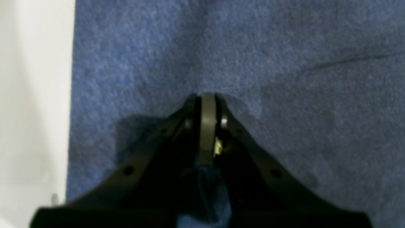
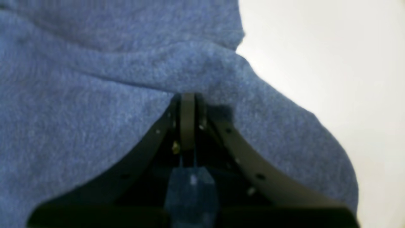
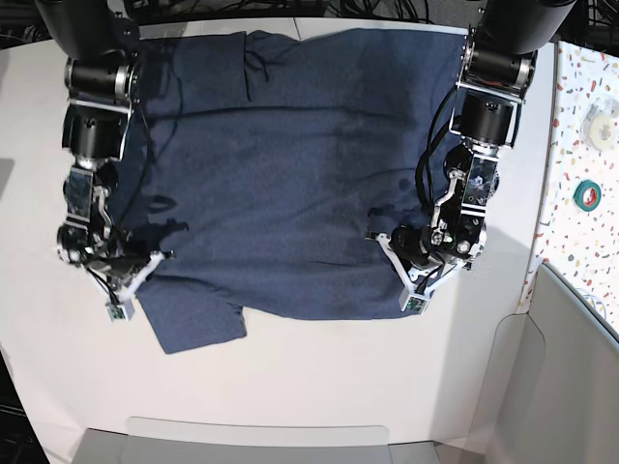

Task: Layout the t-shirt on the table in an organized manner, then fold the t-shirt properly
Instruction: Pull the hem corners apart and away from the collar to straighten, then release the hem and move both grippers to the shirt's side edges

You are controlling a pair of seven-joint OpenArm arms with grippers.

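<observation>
Both hands, left hand point(image 3: 379, 238) and right hand point(image 3: 162, 255), pinch the soft dark-blue cotton t-shirt point(image 3: 290, 164), probably to pull it flat on the white desk point(image 3: 319, 377).

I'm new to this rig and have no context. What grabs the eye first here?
A dark blue t-shirt spread across most of the white table. Both grippers are closed on its fabric: the left gripper at one side, the right gripper at the other by a sleeve. A speckled strip holds tape rolls.

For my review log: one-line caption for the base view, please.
Both grippers, left and right, shut on opposite side edges of the navy t-shirt spread on the white table.
</observation>
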